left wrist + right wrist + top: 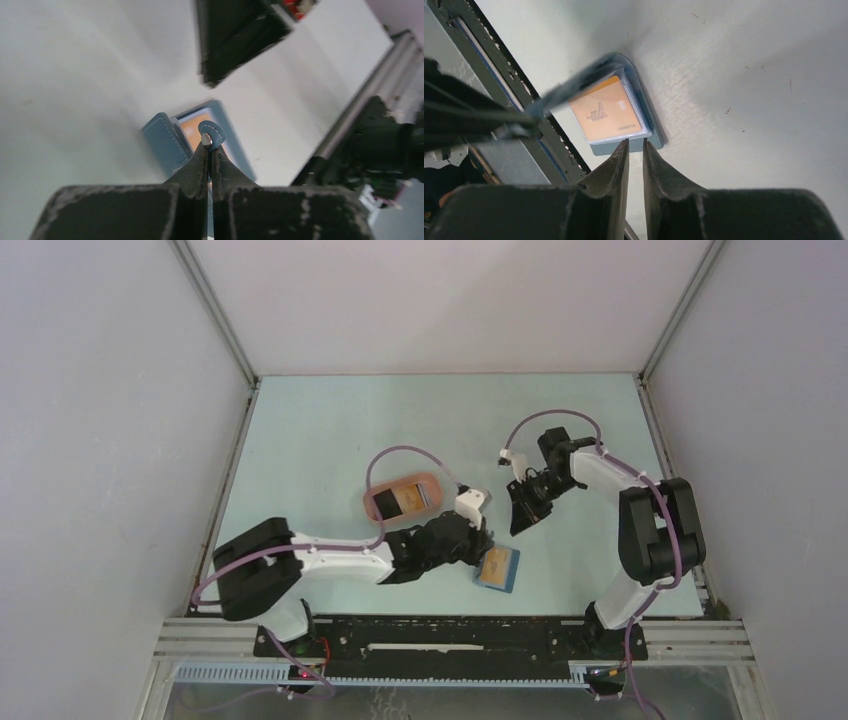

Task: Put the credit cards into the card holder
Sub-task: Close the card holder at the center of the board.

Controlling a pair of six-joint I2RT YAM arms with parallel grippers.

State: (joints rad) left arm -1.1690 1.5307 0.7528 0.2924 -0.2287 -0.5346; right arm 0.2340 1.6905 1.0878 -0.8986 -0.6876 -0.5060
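Note:
The dark-blue card holder (497, 568) lies open on the table near the front. A yellow-orange card (606, 112) sits in its lighter blue slot, with a pale edge around it. My left gripper (210, 147) is shut on the holder's snap tab (214, 131) and holds the flap (165, 140) up. My right gripper (635, 143) hovers just above the holder's (651, 131) edge, its fingers a narrow gap apart with nothing between them. A black card (383, 503) and another orange card (411, 497) lie in the pink tray (402, 480).
The right gripper (235, 35) hangs close beside the left gripper (480, 545). The left arm (464, 120) crosses the right wrist view beside the holder. The front rail (450, 625) runs close in front of the holder. White walls enclose the table.

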